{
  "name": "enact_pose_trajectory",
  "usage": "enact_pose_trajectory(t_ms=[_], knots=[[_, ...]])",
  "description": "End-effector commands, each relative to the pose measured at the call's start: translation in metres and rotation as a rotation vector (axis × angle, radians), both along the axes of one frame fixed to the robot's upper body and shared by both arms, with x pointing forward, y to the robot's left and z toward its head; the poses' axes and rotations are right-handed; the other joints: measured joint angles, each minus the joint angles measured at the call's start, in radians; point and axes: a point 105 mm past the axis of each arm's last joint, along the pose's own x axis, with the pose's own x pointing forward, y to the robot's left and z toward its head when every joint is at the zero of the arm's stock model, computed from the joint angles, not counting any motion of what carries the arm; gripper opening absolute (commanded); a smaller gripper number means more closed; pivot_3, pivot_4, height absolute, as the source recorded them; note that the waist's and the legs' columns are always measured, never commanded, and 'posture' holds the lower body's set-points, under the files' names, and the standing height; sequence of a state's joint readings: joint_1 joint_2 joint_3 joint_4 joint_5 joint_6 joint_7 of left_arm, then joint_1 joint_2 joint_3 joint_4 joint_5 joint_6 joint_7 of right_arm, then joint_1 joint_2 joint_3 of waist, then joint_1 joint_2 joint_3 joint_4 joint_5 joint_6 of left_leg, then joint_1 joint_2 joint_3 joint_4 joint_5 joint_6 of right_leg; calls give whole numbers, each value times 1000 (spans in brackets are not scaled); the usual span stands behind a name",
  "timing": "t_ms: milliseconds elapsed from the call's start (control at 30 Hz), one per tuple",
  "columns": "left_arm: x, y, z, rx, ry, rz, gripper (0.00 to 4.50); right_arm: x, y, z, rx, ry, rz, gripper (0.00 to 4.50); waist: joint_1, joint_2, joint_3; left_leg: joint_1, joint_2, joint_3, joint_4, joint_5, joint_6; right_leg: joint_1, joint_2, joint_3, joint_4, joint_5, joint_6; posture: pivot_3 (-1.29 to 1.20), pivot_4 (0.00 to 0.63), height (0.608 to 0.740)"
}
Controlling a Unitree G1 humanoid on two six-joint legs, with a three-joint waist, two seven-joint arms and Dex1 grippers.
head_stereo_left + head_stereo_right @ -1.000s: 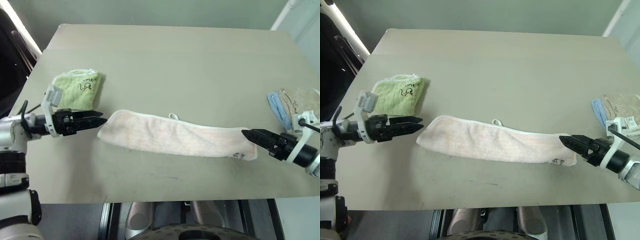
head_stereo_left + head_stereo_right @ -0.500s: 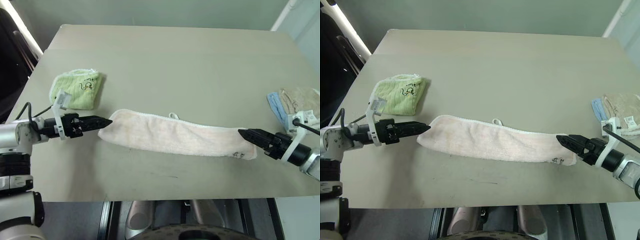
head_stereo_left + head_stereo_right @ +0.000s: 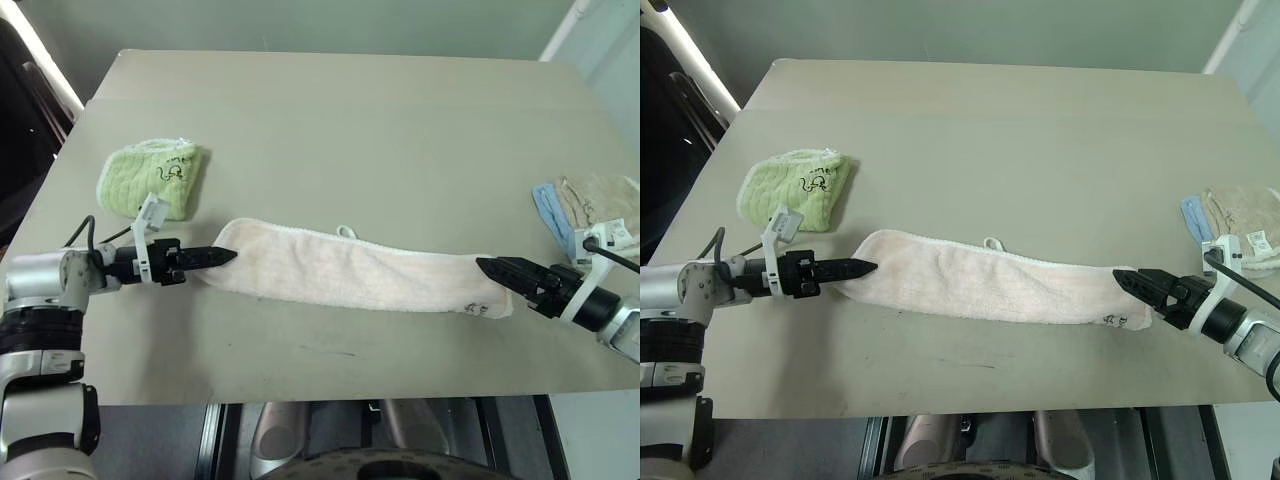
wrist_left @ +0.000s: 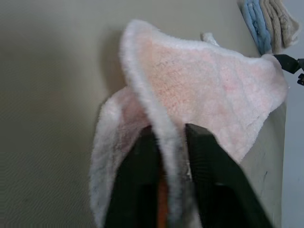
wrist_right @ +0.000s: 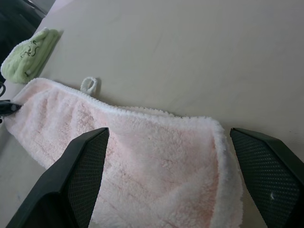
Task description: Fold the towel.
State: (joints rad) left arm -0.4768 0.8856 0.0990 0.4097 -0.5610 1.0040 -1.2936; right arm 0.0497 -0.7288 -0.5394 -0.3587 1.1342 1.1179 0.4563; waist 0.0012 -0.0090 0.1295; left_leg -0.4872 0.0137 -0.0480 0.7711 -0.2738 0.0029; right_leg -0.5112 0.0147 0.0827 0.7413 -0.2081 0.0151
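Saw towel (image 3: pixel 355 272) stretched between my grippers on table (image 3: pixel 350 130). Left gripper (image 3: pixel 226 255) pinched its near end edge. Right gripper (image 3: pixel 484 266) gaped wide at far end, nothing held. Judged grasp step half done; next, right must close on its corner.

1. A broad beige table (image 3: pixel 360 130) takes up most of the room ahead, its top matte and faintly scuffed near the front edge.
2. A light green towel (image 3: pixel 150 178) lies folded near the table's left side, a dark embroidered squiggle on its upper face and a pale trim along its far edge.
3. At the table's right edge a blue cloth (image 3: pixel 552 217) and a beige cloth (image 3: pixel 600 200) lie folded, touching side by side, the blue one nearer the middle.
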Motion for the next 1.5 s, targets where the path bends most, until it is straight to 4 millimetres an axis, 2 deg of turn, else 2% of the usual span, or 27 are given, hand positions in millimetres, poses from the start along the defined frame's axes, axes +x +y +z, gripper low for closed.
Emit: enact_pose_trajectory(t_ms=[33,200,400,500,633,767,967,1067,1233,1300,1400,1500], knots=[[0,10,14,-3,-45,9,19,1,-4,9,-25,-44,-21,4329,0,0,0,0,0,0,0,0,0,0,0,0,0,0,0,0,150,697],[-12,18,18,-11,-41,-1,19,1,-4,9,-31,-48,-24,4329,-1,0,0,0,0,0,0,0,0,0,0,0,0,0,0,0,150,697],[-34,19,26,-48,-41,-59,19,1,-5,8,-37,-48,-20,4329,-2,0,0,0,0,0,0,0,0,0,0,0,0,0,0,0,150,697],[-46,19,22,-45,-35,-84,19,1,-4,6,-46,-47,-15,4329,-2,0,0,0,0,0,0,0,-1,-1,0,0,0,0,0,0,150,697],[-51,25,15,-20,-20,-51,19,1,-3,4,-55,-49,-11,4329,-3,0,0,0,0,-1,-1,-1,-1,-1,0,0,0,0,-1,0,150,697],[-54,31,7,24,-10,-41,992,2,-3,4,-64,-54,-7,4329,-3,0,0,0,0,-1,-1,-1,-2,-1,0,0,1,0,-2,0,150,697],[-52,38,-2,84,-28,-21,3175,0,-2,5,-54,-52,4,4329,-3,0,0,0,0,-1,-1,-2,-3,-2,0,0,1,-1,-3,0,150,697],[-47,40,1,68,-50,9,3175,-5,-1,6,-32,-41,24,4329,-3,1,0,0,0,-2,-1,-2,-3,-2,0,0,1,-1,-3,0,150,697],[-23,50,29,-22,-179,99,3175,-10,-5,18,-10,-85,16,4329,0,1,0,-1,0,-2,-1,-3,-5,-2,0,0,2,0,-3,0,150,697],[-10,52,46,-51,-277,111,3208,-13,-5,25,15,-103,26,4414,0,1,0,-1,0,-2,-1,-3,-5,-2,0,0,2,0,-4,0,150,697],[0,48,62,-68,-351,89,3208,-16,-4,33,52,-120,30,4414,0,1,0,-1,0,-2,0,-3,-5,-2,0,0,2,0,-3,0,150,697],[6,29,78,-107,-384,14,3747,-18,-2,43,123,-133,39,4500,0,1,0,-1,0,-2,-1,-2,-2,-2,0,0,1,-1,-2,0,150,697]])
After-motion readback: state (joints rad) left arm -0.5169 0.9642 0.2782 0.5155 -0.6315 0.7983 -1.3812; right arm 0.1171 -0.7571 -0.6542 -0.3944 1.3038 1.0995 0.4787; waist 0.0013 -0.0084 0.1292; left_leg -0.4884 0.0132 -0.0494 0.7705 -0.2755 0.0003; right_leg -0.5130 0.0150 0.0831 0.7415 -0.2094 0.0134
